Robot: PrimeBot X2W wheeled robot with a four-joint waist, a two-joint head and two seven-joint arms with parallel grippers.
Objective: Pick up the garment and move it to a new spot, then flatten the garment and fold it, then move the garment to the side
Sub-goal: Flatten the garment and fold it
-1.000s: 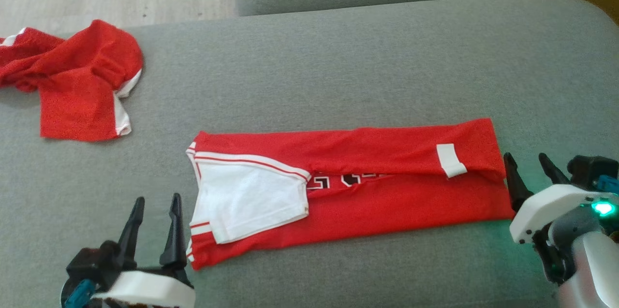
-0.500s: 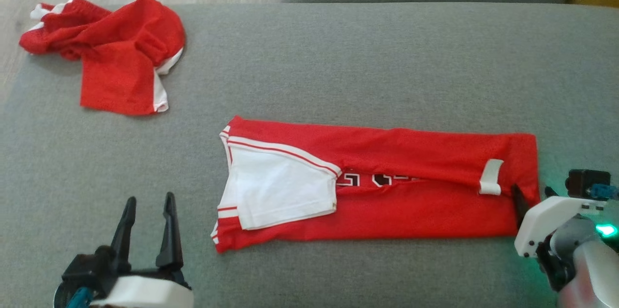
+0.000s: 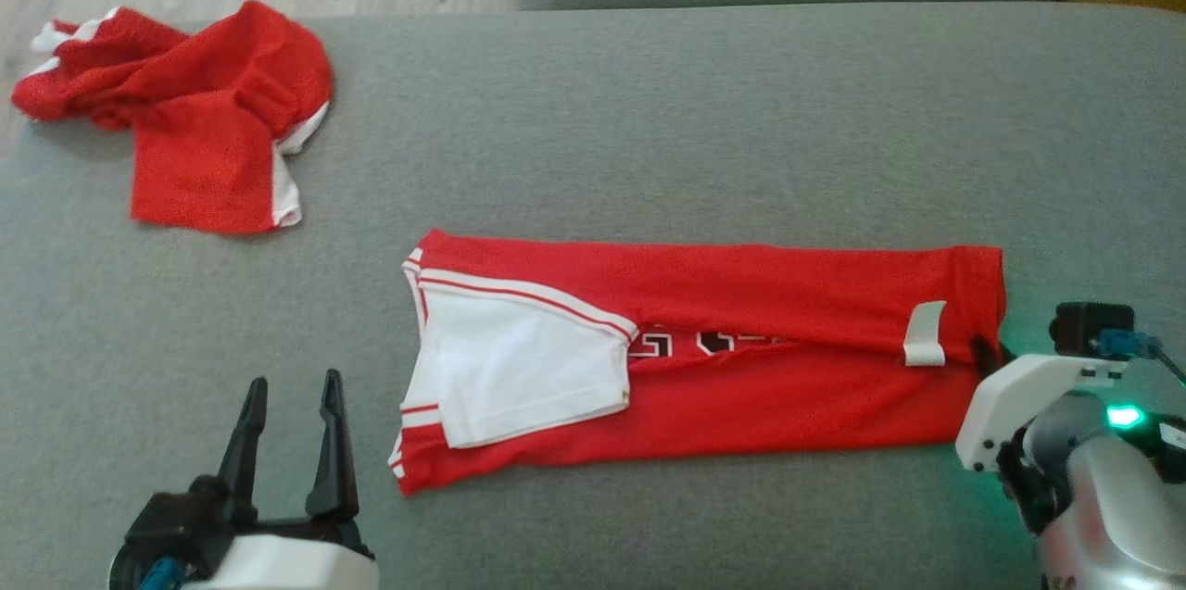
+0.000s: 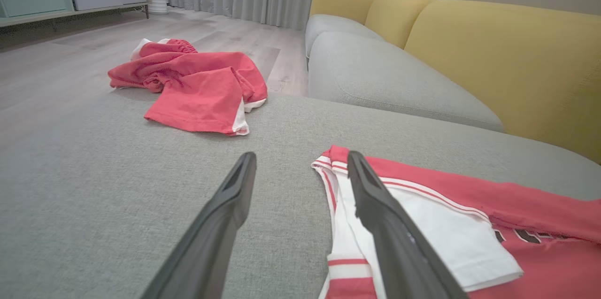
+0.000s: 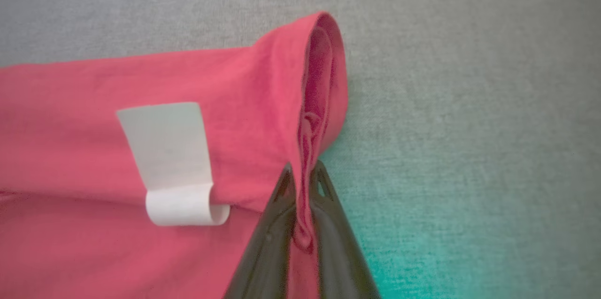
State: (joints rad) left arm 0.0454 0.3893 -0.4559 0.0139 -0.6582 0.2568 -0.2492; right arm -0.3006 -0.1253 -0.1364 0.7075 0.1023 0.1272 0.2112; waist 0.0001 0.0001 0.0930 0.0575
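shirt (image 3: 741, 395): likely soft, light, floppy; grip folded corners | my right claw (image 5: 303, 172): clamped on shirt's end fold | my left claw (image 3: 292, 382): spread, empty, beside shirt's sleeve end

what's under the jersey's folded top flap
Black-and-white lettering peeks out at the flap edge on the red jersey; the rest of the print is hidden under the flap and white sleeve.

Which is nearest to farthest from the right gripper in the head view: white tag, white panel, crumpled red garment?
1. White tag, just left of the right gripper.
2. White panel, at the folded garment's left end.
3. Crumpled red garment, far upper left.
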